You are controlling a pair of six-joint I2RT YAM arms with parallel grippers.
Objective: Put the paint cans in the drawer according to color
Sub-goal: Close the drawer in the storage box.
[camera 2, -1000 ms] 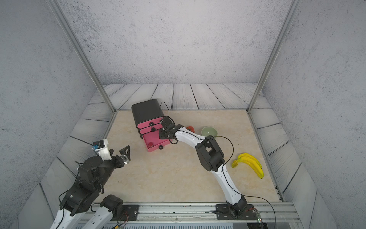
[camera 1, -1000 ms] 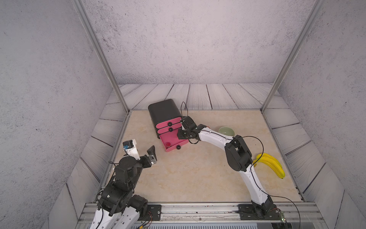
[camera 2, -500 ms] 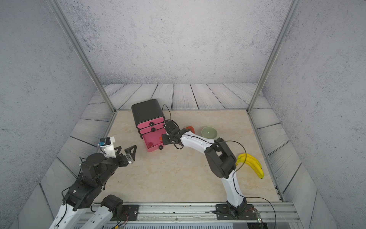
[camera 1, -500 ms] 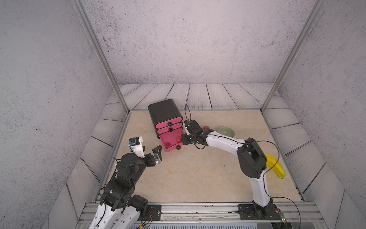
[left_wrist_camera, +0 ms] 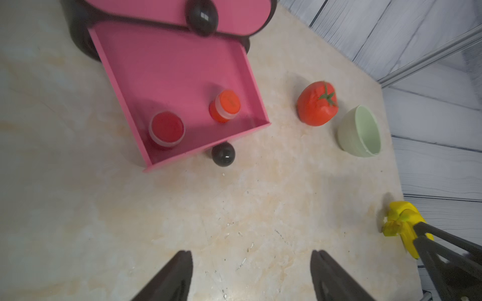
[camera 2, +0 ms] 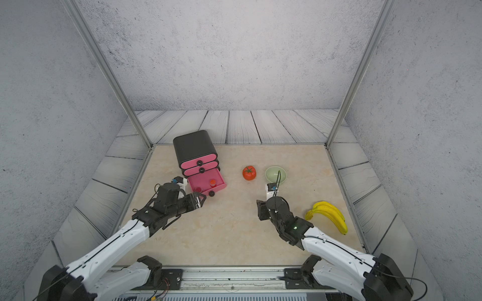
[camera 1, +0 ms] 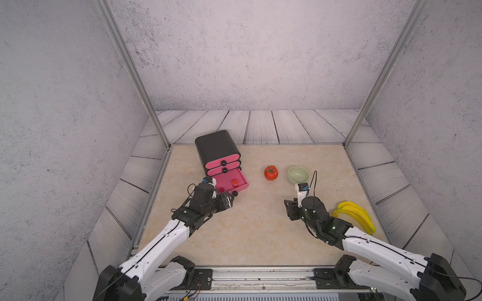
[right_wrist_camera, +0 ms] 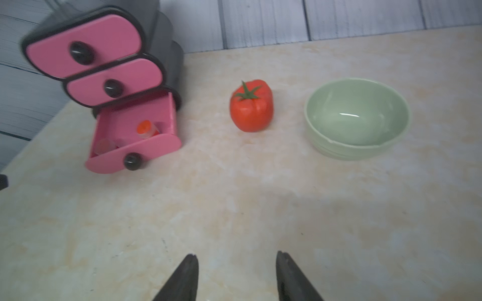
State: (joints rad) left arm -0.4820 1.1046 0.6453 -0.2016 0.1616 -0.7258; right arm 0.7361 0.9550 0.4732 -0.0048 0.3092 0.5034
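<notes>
Fingers parted, empty, on left gripper and right gripper; red can, orange can grouped as warm pair in open drawer.

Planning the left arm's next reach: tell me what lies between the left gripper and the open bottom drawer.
Only bare tabletop, in the left wrist view, separates the left gripper from the bottom drawer, whose black knob juts toward it.
</notes>
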